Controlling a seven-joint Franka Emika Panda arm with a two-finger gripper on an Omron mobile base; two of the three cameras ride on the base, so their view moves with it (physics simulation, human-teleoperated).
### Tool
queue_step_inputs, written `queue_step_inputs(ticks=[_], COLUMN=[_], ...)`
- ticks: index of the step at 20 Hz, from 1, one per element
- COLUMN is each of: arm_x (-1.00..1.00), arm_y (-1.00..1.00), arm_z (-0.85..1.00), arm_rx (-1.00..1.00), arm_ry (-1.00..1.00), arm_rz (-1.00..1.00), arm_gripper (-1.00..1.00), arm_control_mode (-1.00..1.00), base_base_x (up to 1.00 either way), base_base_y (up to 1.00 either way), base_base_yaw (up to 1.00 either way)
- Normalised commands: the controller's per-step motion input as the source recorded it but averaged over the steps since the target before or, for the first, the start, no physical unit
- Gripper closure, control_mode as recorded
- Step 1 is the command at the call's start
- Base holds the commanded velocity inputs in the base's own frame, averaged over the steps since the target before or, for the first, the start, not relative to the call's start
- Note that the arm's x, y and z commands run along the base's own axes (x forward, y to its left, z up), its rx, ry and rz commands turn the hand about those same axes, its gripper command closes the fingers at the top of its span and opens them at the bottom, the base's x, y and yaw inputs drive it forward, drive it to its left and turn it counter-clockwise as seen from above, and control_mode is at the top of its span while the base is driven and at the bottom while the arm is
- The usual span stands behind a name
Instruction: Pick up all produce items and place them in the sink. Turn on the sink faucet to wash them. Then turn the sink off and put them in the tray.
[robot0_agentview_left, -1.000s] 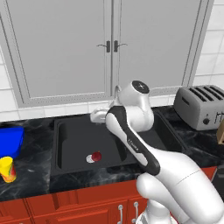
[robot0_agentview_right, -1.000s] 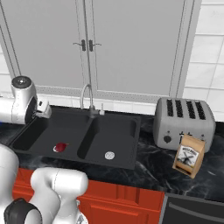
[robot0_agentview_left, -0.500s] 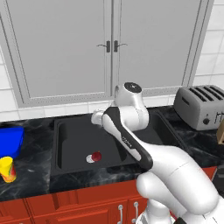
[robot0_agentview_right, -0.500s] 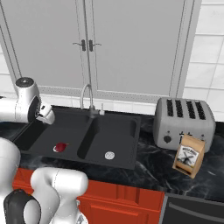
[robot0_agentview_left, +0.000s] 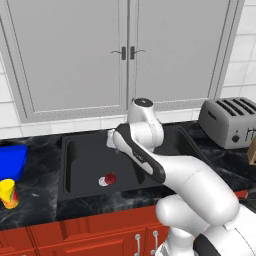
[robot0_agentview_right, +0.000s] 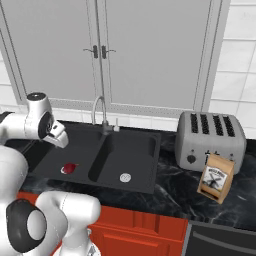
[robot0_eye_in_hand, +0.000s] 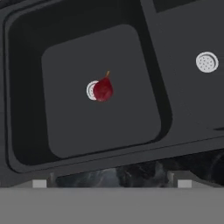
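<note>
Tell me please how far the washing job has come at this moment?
Done: the red fruit already lies in the left basin of the sink, against its drain. In hand: nothing; the gripper hangs open above that basin. Left: no water runs from the faucet, so washing, then moving the fruit to the blue tray.

Honestly nothing readable here. The only thing with any print on it is the brown paper bag (robot0_agentview_right: 216, 178) leaning against the toaster (robot0_agentview_right: 212, 141) at the right of the right base view. It has a pale label with a dark picture, but the lettering is way too small and blurry.
</note>
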Motion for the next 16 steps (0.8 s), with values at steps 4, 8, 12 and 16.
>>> queue_step_inputs(ticks=[4, 8, 12, 16], arm_x=[0.05, 0.14, 0.31, 0.35], arm_y=[-0.07, -0.03, 0.0, 0.0], arm_z=[-0.39, -0.36, -0.31, -0.3], arm_rx=[-0.03, 0.0, 0.0, 0.0], arm_ry=[0.03, 0.05, 0.06, 0.05], arm_rz=[-0.01, 0.0, 0.0, 0.0], arm_gripper=[-1.0, -1.0, -1.0, -1.0], arm_control_mode=[-1.0, -1.0, -1.0, -1.0], base_base_x=[0.0, 0.0, 0.0, 0.0], base_base_y=[0.0, 0.0, 0.0, 0.0], base_base_yaw=[0.0, 0.0, 0.0, 0.0])
